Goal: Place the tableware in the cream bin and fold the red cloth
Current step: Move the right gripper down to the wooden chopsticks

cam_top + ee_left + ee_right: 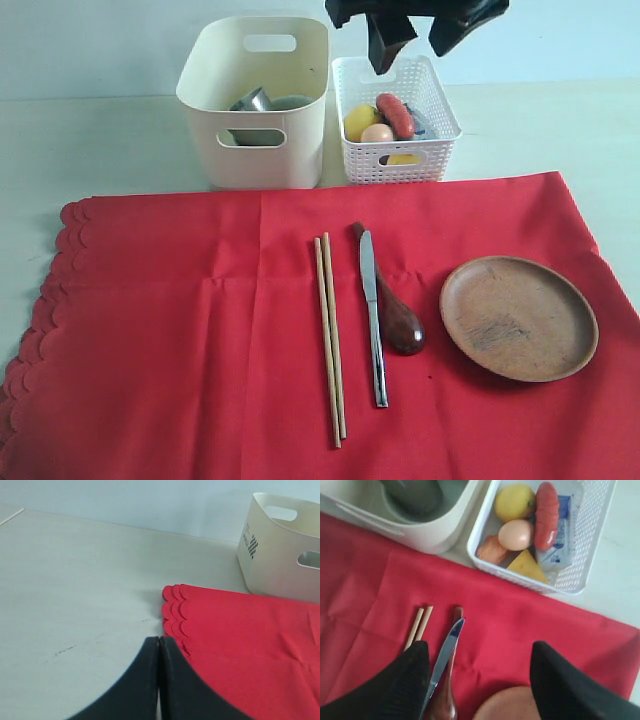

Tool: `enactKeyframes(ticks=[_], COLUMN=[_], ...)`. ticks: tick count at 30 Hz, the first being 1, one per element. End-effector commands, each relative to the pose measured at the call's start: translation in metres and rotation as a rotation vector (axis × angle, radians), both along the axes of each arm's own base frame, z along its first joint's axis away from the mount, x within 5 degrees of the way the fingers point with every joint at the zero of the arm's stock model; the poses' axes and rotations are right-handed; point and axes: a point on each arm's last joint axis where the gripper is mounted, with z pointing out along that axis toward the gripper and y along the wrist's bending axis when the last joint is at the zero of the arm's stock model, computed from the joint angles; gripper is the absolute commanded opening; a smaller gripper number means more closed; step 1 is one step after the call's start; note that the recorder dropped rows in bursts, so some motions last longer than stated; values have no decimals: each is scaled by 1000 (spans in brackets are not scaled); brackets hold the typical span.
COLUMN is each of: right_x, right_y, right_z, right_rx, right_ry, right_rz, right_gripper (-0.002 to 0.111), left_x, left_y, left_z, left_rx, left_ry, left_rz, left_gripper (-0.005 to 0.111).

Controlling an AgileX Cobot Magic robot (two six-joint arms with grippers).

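- Cloth carries chopsticks, knife, spoon and plate; the long pieces point toward the bin.
- Your right claw hangs released, seemingly over the knife's far end, the nearer arm.
- Your left claw is clenched and empty in the air, short of the scalloped edge.

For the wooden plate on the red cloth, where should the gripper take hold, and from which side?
Likely its raised rim, on the side away from the spoon, coming down from above to pinch it inside and out. The plate lies flat on the cloth, so only the rim offers a pinch.
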Motion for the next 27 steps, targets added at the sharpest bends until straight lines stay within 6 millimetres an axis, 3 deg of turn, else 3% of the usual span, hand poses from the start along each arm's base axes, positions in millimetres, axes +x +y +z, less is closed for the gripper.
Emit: enactKeyframes(ticks=[1,16,21,27], right_x=[-17,-43,-49,-66], right_y=[-2,-2,-6,18], right_z=[-8,-81,-97,-106], right_rx=[36,86,66,14], right_ry=[54,254,280,261], right_rz=[55,92,97,205], right_gripper=[58,58,54,53], left_x=[0,0,0,0], left_y=[0,0,0,0], left_z=[1,1,1,1], left_rx=[-2,-2,-2,-2], left_ry=[-12,-12,-12,-12], left_rz=[-3,-3,-3,-3], left_gripper=[0,0,0,0])
